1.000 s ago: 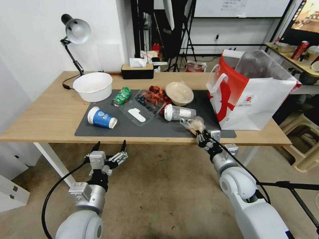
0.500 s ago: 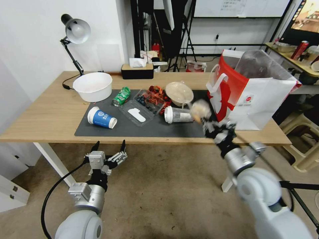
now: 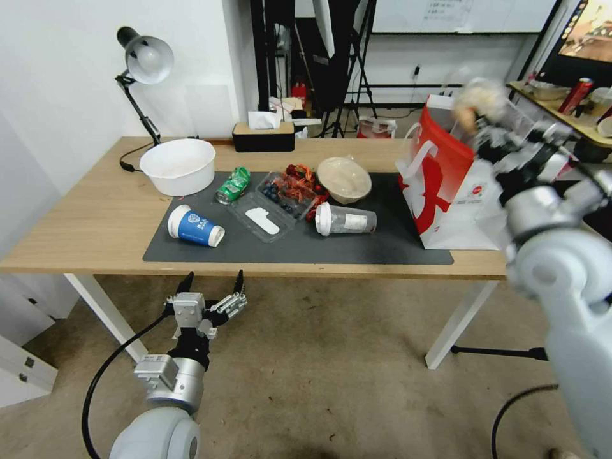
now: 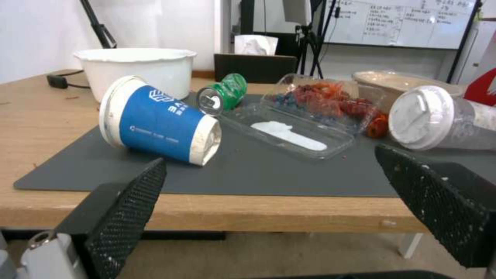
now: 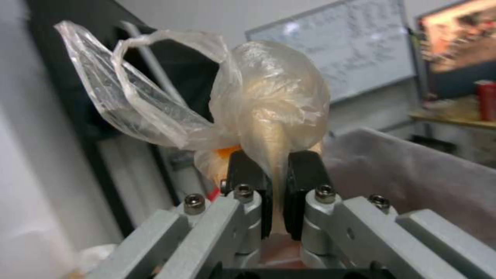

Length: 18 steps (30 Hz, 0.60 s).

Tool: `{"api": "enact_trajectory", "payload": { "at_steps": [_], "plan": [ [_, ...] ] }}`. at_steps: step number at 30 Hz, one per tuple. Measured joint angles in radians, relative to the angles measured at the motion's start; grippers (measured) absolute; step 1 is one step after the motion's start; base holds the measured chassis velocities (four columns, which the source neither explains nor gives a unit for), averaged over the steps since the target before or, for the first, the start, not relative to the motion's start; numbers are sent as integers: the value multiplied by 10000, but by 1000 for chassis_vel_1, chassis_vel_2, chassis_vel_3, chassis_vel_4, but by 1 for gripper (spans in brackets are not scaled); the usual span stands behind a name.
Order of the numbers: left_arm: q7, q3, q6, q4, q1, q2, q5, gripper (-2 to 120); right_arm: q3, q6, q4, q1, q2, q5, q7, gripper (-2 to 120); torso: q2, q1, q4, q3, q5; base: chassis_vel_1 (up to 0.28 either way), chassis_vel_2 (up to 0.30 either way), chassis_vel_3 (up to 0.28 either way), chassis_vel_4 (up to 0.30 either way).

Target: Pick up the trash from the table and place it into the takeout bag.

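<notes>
My right gripper [image 3: 482,121] is raised over the open top of the white and red takeout bag [image 3: 446,185], shut on the bagged bun [image 5: 269,116], whose thin plastic is pinched between the fingers [image 5: 302,174]. On the dark mat of the table [image 3: 95,217] lies the rest of the trash: a blue paper cup [image 3: 194,226] on its side, a crushed green can [image 3: 233,185], a clear clamshell [image 3: 271,207] with red shells [image 3: 299,185], a beige lidded bowl [image 3: 344,178] and a clear lidded cup [image 3: 344,218]. My left gripper [image 3: 212,284] is held open just in front of the table's front edge.
A white tub [image 3: 178,166], a desk lamp [image 3: 143,64] and a tissue box [image 3: 263,134] stand at the back of the table. A stool and a second table with a red can [image 3: 575,95] are to the right of the bag.
My right arm has swung the bagged bun up from the table's front edge, past the clear cup, to above the takeout bag's opening. The left arm has stayed put.
</notes>
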Motion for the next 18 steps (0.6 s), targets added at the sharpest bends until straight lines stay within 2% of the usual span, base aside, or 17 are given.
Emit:
{"api": "enact_trajectory", "payload": {
  "at_steps": [5, 6, 7, 8, 12, 15, 16, 18],
  "plan": [
    [10, 7, -19, 4, 6, -13, 19, 100, -26, -319, -153, 257, -33, 101, 416, 3, 0, 0, 0, 0, 1, 0, 0, 0, 0],
    [33, 12, -55, 16, 6, -35, 70, 100, -94, -1063, -448, 695, -44, 321, 1194, 3, 0, -1, 0, 0, 1, 0, 0, 0, 0],
    [41, 12, -65, 20, 6, -43, 86, 100, -104, -1352, -517, 813, -24, 403, 1457, 3, 0, 0, 0, 0, 0, 0, 0, 0, 0],
    [48, 12, -77, 25, 6, -44, 95, 100, -103, -1546, -528, 860, -7, 492, 1602, 10, 0, -1, 0, 0, 1, 0, 0, 0, 0],
    [52, 10, -94, 35, 11, -45, 108, 100, -92, -1730, -527, 879, -1, 556, 1718, 18, 0, -1, 0, 0, 0, 0, 0, 0, 0],
    [67, 9, -133, 40, 20, -45, 133, 100, -59, -1967, -518, 869, -16, 575, 1824, 34, 0, 0, 0, 0, 0, 0, 0, 0, 0],
    [67, 9, -133, 40, 20, -45, 133, 100, -59, -1967, -518, 869, -16, 575, 1824, 34, 0, 0, 0, 0, 0, 0, 0, 0, 0],
    [82, 20, -147, 44, 23, -46, 145, 100, -27, -2089, -490, 841, -39, 593, 1899, 42, 0, -1, 0, 0, 0, 0, 0, 0, 0]
  ]
}}
